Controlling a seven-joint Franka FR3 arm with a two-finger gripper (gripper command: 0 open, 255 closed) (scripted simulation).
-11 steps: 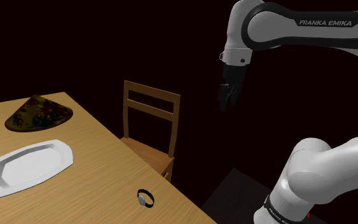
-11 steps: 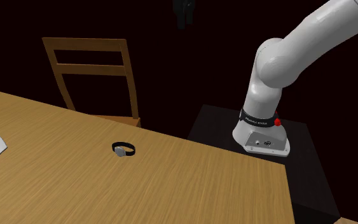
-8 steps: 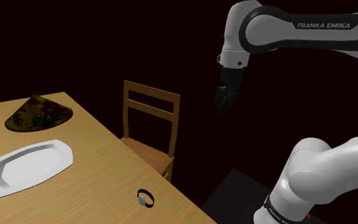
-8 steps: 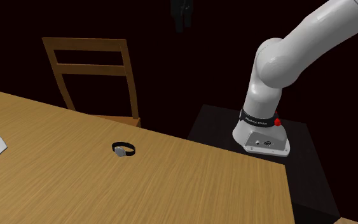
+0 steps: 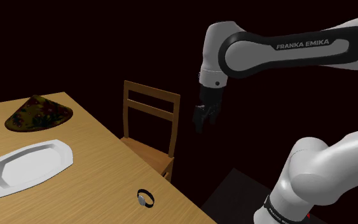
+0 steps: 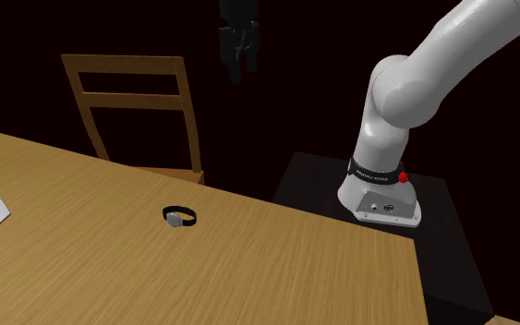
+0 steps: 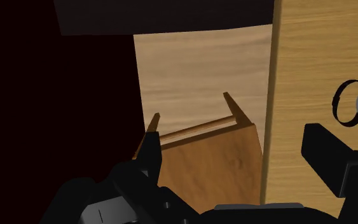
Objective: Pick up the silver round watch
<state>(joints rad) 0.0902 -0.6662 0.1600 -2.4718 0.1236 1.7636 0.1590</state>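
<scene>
Watch [image 5: 146, 198]: round silver face on a thin black band that curls in a loop; lies flat near the desk's edge on the chair's side, well apart from the plate.
End effector [image 7: 234, 141]: all black, its two fingers spread apart with nothing between them; hangs high beside the chair, on the robot base's side, beyond the desk's edge.
Desk [image 5: 82, 188]: light wood with fine straight grain.
Chair [image 5: 151, 124]: brown wood, slatted back, flat seat.
Plate [image 5: 28, 167]: white, oblong, cut corners, raised rim.
Hat [image 5: 39, 113]: cone-shaped, dark flowered pattern, at the desk's far end.
</scene>
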